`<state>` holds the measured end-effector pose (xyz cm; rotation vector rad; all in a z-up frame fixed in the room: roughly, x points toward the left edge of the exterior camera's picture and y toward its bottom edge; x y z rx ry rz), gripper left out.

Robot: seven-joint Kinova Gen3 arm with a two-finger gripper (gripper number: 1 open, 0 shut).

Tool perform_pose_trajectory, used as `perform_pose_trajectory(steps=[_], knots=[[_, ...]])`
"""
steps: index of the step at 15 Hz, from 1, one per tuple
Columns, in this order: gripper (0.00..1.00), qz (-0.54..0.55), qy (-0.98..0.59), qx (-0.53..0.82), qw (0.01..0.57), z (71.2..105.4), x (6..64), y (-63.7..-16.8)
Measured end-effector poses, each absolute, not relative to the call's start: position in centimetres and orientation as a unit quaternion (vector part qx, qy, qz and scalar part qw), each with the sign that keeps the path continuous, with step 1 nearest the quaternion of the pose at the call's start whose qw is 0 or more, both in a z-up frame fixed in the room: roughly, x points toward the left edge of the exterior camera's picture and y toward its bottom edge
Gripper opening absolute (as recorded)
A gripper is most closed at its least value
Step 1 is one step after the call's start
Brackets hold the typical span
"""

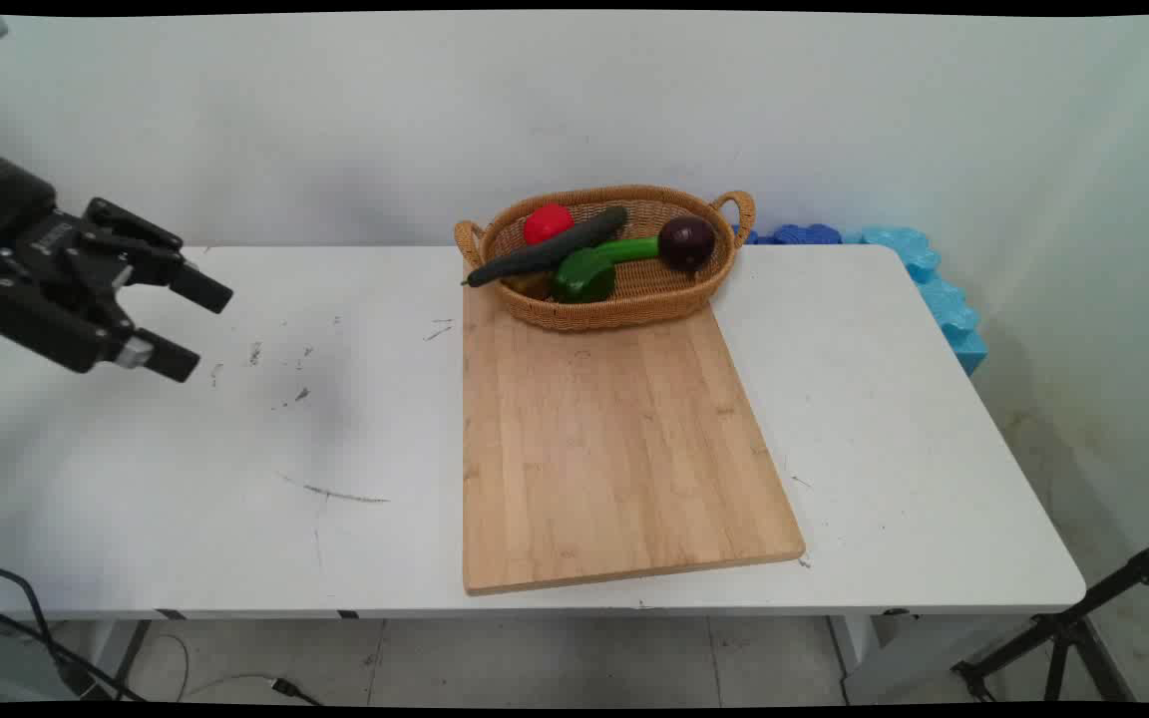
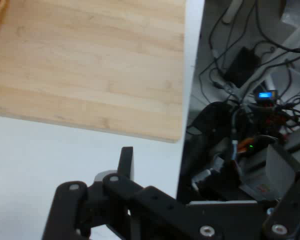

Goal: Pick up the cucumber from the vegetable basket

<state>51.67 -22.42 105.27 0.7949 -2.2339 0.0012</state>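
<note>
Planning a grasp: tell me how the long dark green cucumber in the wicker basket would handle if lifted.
The long dark green cucumber looks stiff, so it probably won't droop. Its round, smooth body may roll or slip. It lies propped across the oval wicker basket, one end poking over the rim, so it may pivot when nudged.

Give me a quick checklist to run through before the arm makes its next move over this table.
1. Gripper empty, jaws apart: ok.
2. Gripper held off the table, touching nothing: ok.
3. Cutting board bare on top: ok.
4. Basket sits on the board's far end: ok.
5. Cucumber fully inside the basket: not ok, its tip pokes over the rim.
6. Red vegetable, green pepper, dark onion in the basket: ok.
</note>
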Motion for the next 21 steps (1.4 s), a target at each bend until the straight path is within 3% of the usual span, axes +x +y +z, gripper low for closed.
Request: perform_pose_trajectory(steps=[4,10,21], knots=[[1.0,0.02,-0.872,0.332,0.359,104.8,49.5,-25.5],[1.0,0.069,-0.859,0.391,0.323,103.5,44.4,-34.6],[1.0,0.126,-0.809,0.509,0.265,96.9,37.3,-49.3]])
